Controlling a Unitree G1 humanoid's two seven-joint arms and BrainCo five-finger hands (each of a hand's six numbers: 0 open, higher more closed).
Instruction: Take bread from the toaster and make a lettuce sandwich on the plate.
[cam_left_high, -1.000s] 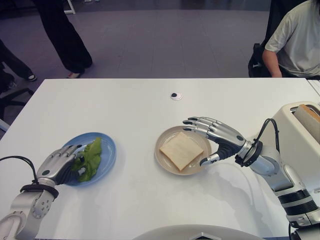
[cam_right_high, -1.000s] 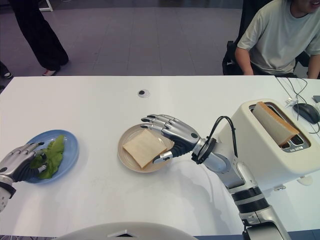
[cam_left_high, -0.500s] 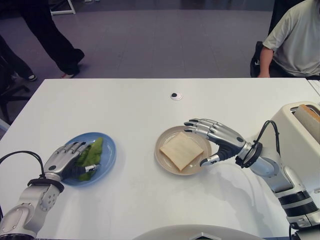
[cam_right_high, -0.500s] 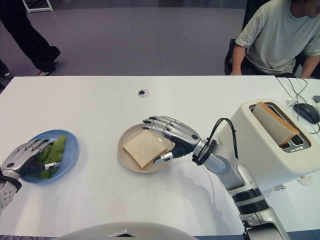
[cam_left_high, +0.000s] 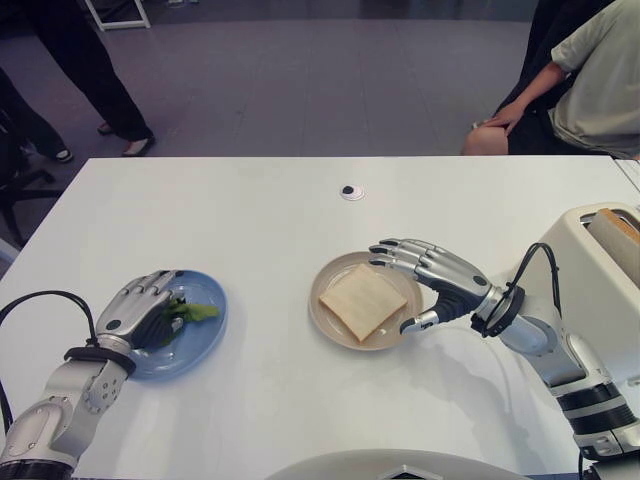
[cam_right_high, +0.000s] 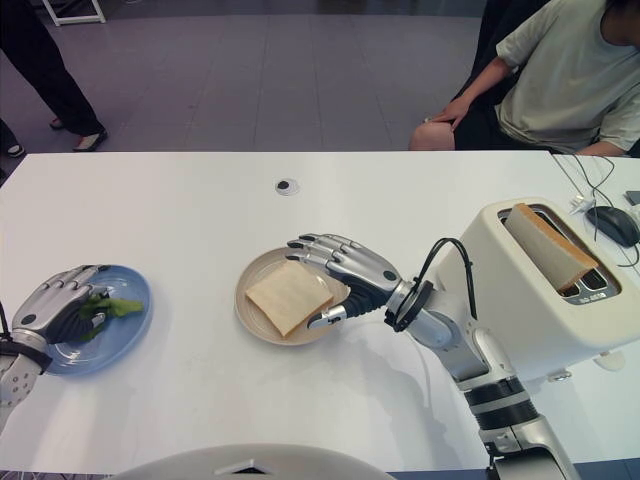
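Note:
A slice of bread (cam_left_high: 362, 302) lies flat on the beige plate (cam_left_high: 324, 283) at the table's middle. My right hand (cam_left_high: 432, 276) hovers over the plate's right side, fingers spread above the bread's edge, holding nothing. The white toaster (cam_right_high: 530, 300) stands at the right with a second slice (cam_right_high: 545, 246) sticking up from its slot. At the left, green lettuce (cam_left_high: 188, 312) lies on the blue plate (cam_left_high: 198, 338). My left hand (cam_left_high: 138, 309) rests on that plate's left side, with its fingers curled around the lettuce and covering most of it.
A small round black-and-white disc (cam_left_high: 352, 191) sits on the table beyond the beige plate. A computer mouse (cam_right_high: 612, 225) and cables lie behind the toaster at the far right. White tabletop stretches between the two plates.
My left hand has slid further onto the blue plate and closed over the lettuce, which was spread out and is now bunched under the fingers. The right hand has barely moved.

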